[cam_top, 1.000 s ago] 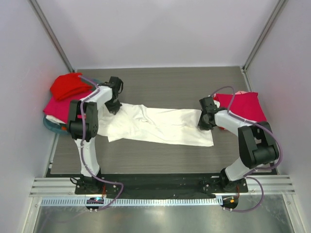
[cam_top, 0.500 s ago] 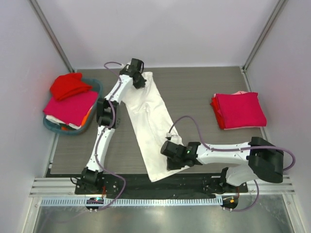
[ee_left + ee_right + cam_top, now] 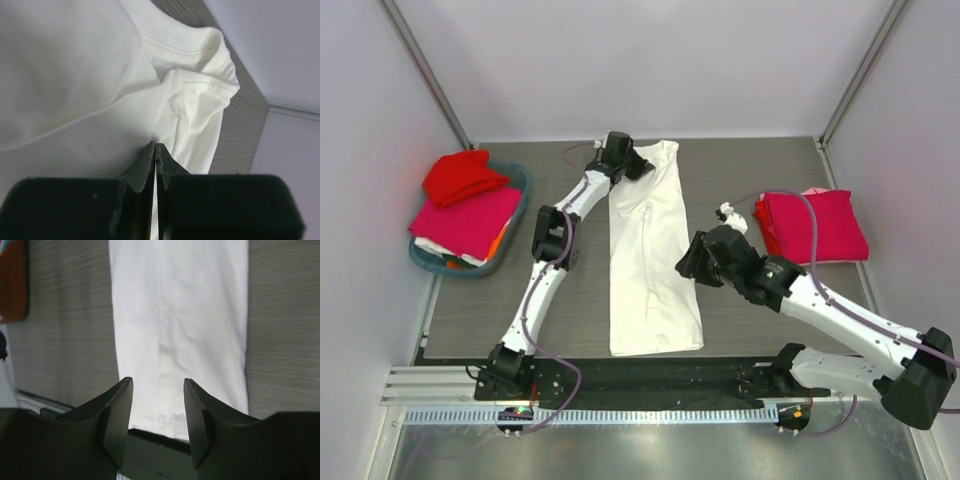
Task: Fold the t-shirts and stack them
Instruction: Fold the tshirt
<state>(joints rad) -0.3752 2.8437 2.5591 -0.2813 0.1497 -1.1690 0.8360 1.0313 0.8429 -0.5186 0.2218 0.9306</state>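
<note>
The white tee (image 3: 655,260) lay folded into a narrow strip in the middle of the bench (image 3: 750,170). Its long axis ran from the near edge to the far edge, leaning slightly right at the far end, where the collar lay. There the left end effector (image 3: 638,166) was clenched on the fabric. The right end effector (image 3: 692,264) hung released above the strip's right edge. A folded magenta tee (image 3: 817,226) sat well to the right, and red and magenta tees (image 3: 460,176) filled the teal basket (image 3: 520,181) on the left.

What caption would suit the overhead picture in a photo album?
Left gripper pinches the far end of a white t-shirt laid out lengthwise, while the open right gripper hovers by its middle.
</note>
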